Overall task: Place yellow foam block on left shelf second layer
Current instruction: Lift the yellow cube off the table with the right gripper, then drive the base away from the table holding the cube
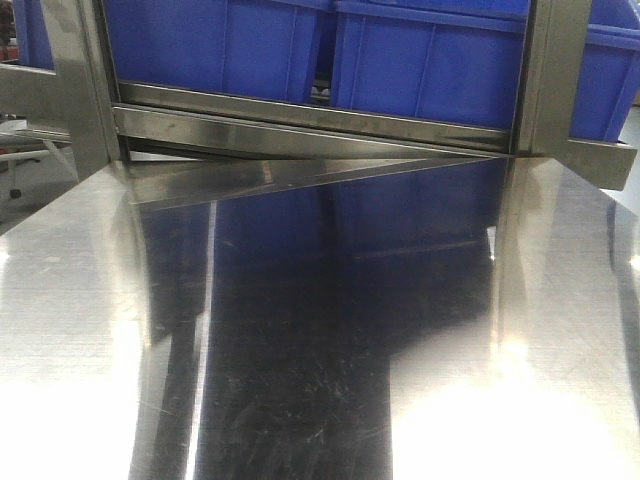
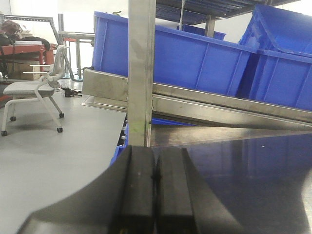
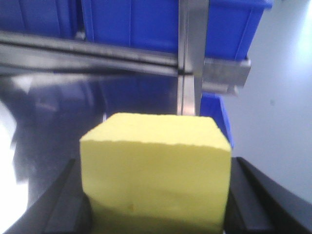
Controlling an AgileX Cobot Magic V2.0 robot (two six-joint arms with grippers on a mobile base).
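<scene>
Three views of one moment: the block is in hand and not yet shelved. In the right wrist view the right gripper (image 3: 156,217) has its jaws parted to the width of the yellow foam block (image 3: 155,165) and pressed against its left and right faces. Dark fingers (image 3: 66,207) show at either side. The cube fills the near centre of that view with its top face level. A polished steel surface (image 3: 53,112) stretches beyond it; whether the underside touches that surface cannot be told.

At the far side runs the left shelf (image 1: 300,125), with flat steel rails, an upright post (image 2: 141,73) and blue bins (image 1: 220,45) seated on the tier behind the rail.

In the left wrist view the left gripper (image 2: 155,195) has its jaws fully together, with no gap between the pads and nothing held. It faces the upright post, and an office chair (image 2: 34,90) stands far to the left on the grey floor.

The front view shows neither gripper nor block, only the steel surface, the rail and the lower part of the bins.

Progress, as a judgement: the grasp is done and the block is near the shelf front. What is left is to bring it to the second layer, set it down there, open the jaws and withdraw. Which tier is the second cannot be told, since the rack is seen only in part.
</scene>
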